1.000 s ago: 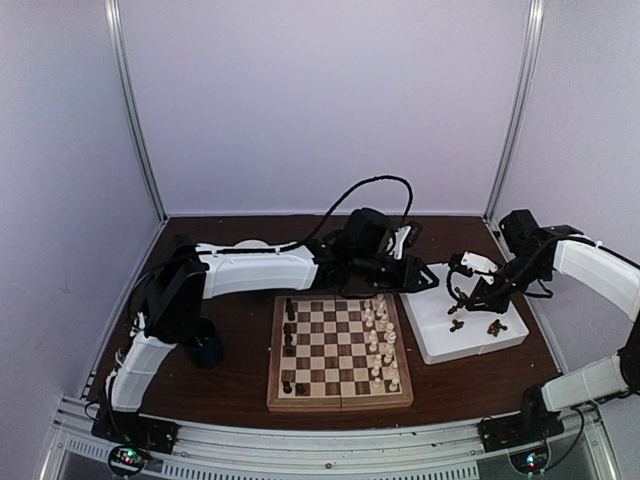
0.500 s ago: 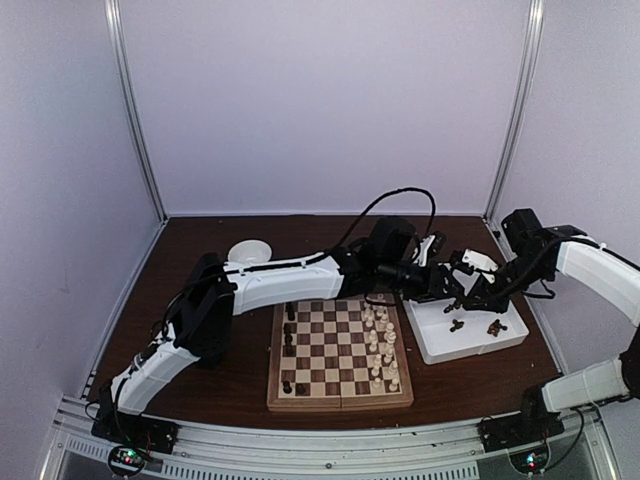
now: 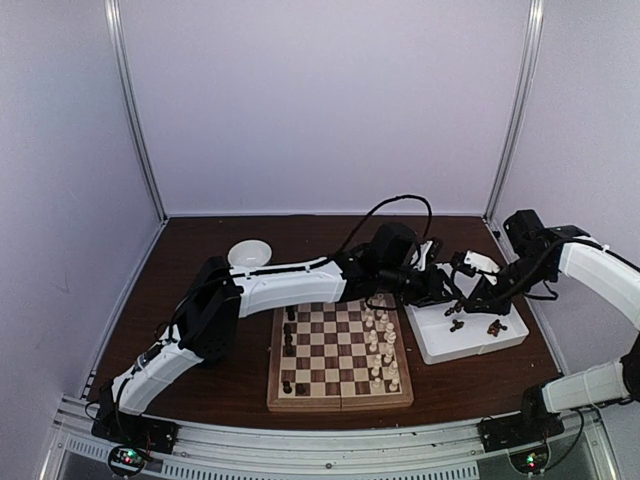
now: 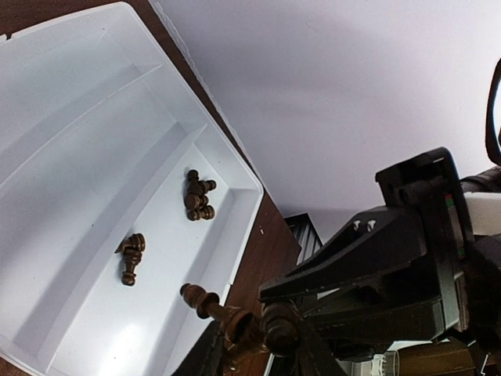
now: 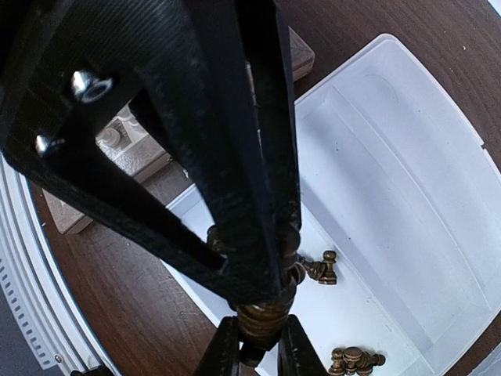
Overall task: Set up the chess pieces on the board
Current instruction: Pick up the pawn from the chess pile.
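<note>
White bowl (image 3: 248, 253): rear left of the table, apart from everything else; no evident part in this step.

Board (image 3: 340, 402): centre, near the arms. A few dark chess pieces (image 3: 290, 341) stand along its left files, and cream chess pieces (image 3: 381, 345) crowd the two right files. By this count, the dark side is mostly unset.

Left gripper (image 4: 258, 345): its arm is stretched behind the board to the tray's left end, probably because the dark squares lie on its side. The fingers are closing on a dark chessman (image 4: 235, 329).

Right gripper (image 5: 258, 348): tip to tip with the left one, above the tray, fingers clamped on dark wood. This looks like a hand-over. Whether both have one piece between their fingers or each its own cannot be told.

Tray (image 4: 94, 117): white with two compartments, just right of the board. Two small clusters of dark pieces (image 4: 199, 196) lie on their sides in the front compartment, awaiting pickup.
</note>
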`<state>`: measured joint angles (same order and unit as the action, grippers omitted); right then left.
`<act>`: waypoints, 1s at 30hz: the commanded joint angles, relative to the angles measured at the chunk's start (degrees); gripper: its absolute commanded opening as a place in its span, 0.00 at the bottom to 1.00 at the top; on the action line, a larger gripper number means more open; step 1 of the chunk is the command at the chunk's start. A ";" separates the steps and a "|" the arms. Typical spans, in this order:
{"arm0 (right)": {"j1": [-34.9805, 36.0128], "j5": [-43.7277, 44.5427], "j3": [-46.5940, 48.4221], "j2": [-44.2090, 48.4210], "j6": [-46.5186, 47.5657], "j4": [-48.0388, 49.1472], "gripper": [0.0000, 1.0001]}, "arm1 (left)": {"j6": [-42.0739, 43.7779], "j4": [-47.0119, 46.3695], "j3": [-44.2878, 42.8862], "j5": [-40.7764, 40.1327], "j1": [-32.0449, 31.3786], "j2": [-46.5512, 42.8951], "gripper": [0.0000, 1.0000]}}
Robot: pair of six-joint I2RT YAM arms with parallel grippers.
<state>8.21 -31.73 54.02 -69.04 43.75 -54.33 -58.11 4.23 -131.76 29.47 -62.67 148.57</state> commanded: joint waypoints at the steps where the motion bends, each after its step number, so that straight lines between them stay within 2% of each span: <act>1: -0.21 -1.41 0.43 1.32 1.05 -1.52 0.11 | -0.73 -3.72 -1.51 -1.76 0.20 0.47 0.29; 11: -0.12 -1.67 0.29 1.18 1.52 -1.99 0.12 | -0.95 -6.10 -1.56 -1.09 0.25 0.85 0.22; 14: -0.12 -1.67 0.38 1.05 1.43 -1.94 0.12 | -1.05 -6.80 -1.57 -0.73 0.26 0.98 0.17; 19: -0.04 -1.23 0.28 0.71 0.44 -1.35 0.12 | -0.82 -8.12 -1.57 0.00 0.28 0.92 0.03; 22: -0.27 -0.21 -0.25 0.06 -0.60 -0.37 0.12 | 1.36 -7.58 -1.06 -0.13 0.45 -0.40 0.00; 30: -2.23 0.05 -1.68 -0.87 -2.09 1.76 0.11 | 9.81 -5.86 11.37 -4.82 2.21 -11.91 0.00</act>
<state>7.07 -31.94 53.12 -69.60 42.98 -53.98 -53.56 0.27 -125.08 27.16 -62.26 144.73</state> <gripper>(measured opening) 0.163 0.083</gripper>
